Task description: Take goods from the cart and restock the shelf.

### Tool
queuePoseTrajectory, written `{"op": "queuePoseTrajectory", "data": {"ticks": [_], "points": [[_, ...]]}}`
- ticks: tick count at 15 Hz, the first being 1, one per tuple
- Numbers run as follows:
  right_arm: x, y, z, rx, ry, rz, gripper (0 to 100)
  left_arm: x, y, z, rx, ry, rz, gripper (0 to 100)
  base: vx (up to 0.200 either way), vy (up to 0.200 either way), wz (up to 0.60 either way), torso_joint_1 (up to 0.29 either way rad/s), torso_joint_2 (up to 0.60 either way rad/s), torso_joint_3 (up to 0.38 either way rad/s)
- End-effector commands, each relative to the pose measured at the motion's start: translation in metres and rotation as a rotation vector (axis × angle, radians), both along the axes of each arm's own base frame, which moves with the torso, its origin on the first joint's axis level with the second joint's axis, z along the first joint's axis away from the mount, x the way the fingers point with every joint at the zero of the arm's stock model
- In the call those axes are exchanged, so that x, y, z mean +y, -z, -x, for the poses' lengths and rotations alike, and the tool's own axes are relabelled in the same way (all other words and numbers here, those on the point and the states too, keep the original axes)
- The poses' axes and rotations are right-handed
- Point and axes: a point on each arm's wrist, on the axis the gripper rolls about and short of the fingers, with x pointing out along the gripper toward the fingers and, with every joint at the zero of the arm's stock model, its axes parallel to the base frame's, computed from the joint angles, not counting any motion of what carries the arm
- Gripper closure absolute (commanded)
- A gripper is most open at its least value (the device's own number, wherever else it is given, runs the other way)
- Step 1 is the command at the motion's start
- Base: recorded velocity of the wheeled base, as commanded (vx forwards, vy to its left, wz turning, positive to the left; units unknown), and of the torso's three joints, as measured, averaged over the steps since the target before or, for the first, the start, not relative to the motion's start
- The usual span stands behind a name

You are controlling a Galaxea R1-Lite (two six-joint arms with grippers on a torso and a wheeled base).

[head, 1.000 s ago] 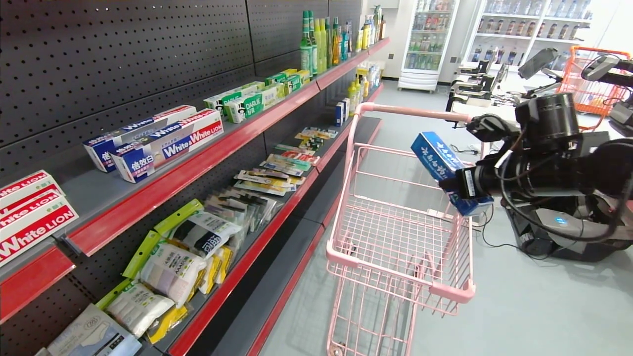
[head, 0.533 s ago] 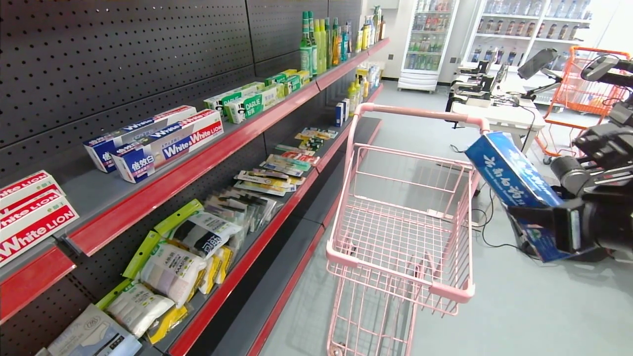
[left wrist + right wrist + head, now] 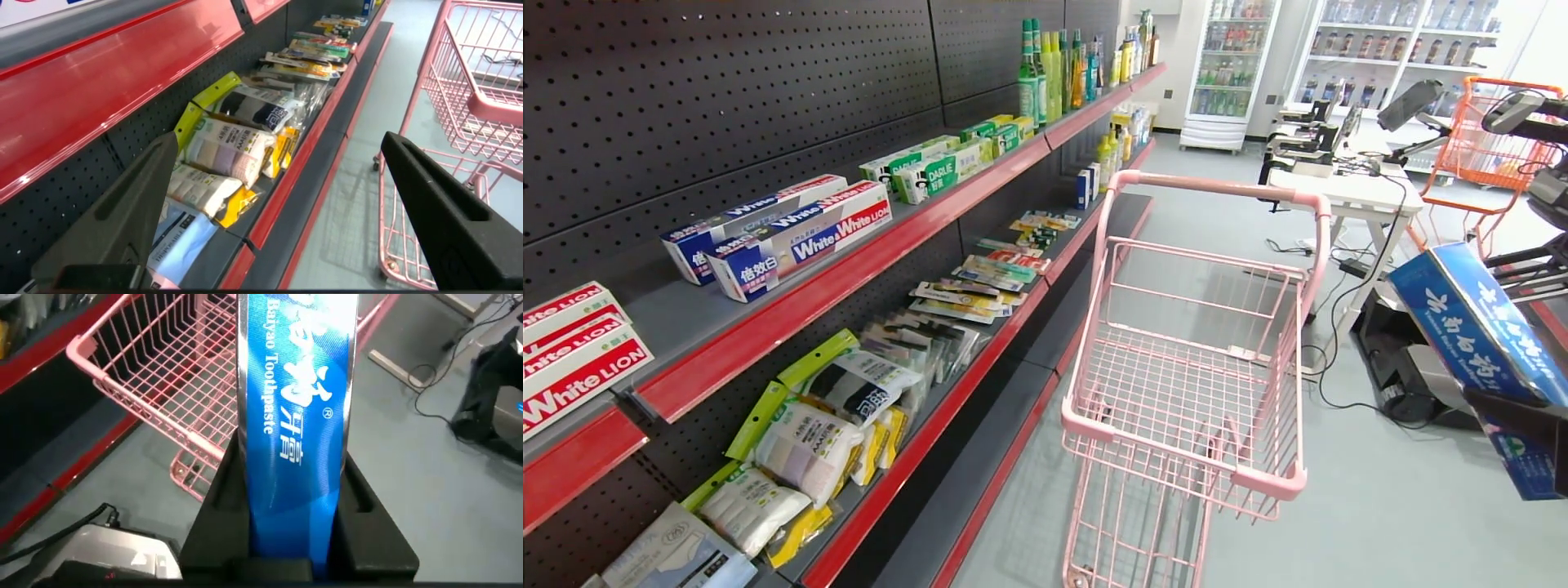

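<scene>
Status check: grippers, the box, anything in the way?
Right gripper shut on box, held right of cart. Left gripper open, near shelf. Cart stands between box and shelf.

White lettering, partly Chinese characters and partly Latin letters, runs lengthwise down the blue box (image 3: 1474,343), large and legible in the right wrist view. On the shelf (image 3: 792,314), the red and white boxes (image 3: 572,359) at the near end carry big white Latin letters on a red band, the blue, white and red boxes (image 3: 792,224) farther along pair Latin words with Chinese characters, and the green boxes (image 3: 931,167) beyond bear a short word in Latin capitals. The packets (image 3: 809,445) one level below have print too small to read
</scene>
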Motion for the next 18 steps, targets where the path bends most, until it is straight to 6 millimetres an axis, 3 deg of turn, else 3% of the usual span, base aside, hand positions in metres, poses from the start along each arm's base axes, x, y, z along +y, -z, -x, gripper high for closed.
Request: {"op": "queuePoseTrajectory", "data": {"ticks": [1,10,18], "points": [[-0.004,-0.001,0.001,-0.007,0.028,0.002,100,0.000,0.000,0.000,0.001,-0.001,0.000,0,0.000,0.000,0.00,0.000,0.00,0.000],[-0.012,0.006,0.028,-0.052,0.098,0.010,100,0.000,0.000,0.000,0.001,-0.001,0.000,0,0.000,0.000,0.00,0.007,-0.02,-0.009],[-0.012,0.012,0.027,-0.035,0.081,0.036,100,0.000,0.000,0.000,0.001,0.001,0.000,0,0.000,0.000,0.00,0.229,-0.52,-0.288]]}}
